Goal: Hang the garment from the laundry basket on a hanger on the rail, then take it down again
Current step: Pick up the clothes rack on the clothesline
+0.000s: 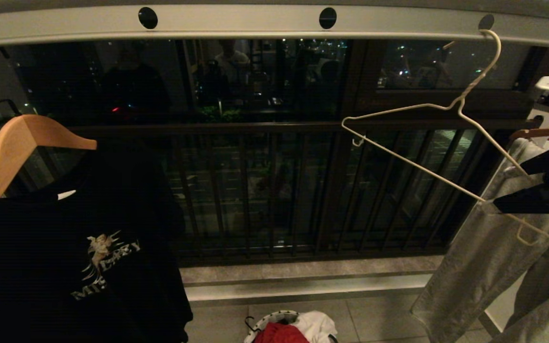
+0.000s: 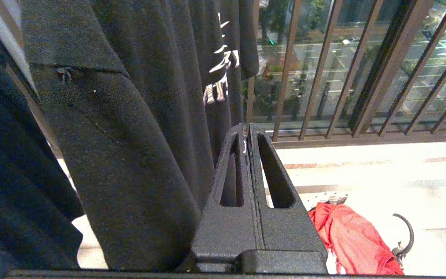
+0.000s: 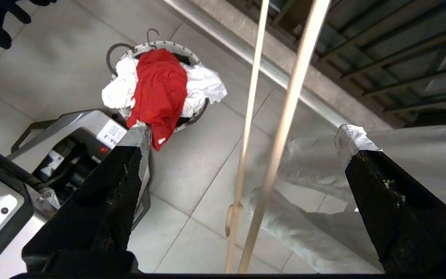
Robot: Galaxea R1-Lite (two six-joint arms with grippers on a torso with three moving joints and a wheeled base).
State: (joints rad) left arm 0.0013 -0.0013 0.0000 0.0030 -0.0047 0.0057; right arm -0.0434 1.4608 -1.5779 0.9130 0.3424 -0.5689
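The right end effector (image 3: 242,139) stands wide open, the hanger (image 3: 285,116) passing untouched between its fingers. The left end effector (image 2: 248,131) is closed, empty. Far below, the garment (image 3: 157,93) tops the laundry basket (image 3: 198,112) on bare floor tiles.

Pale lettering sits under the angel print on the black T-shirt (image 1: 88,267); only "MI" and "EY" can be made out. A white label on the robot base (image 3: 110,133) is too small to read.
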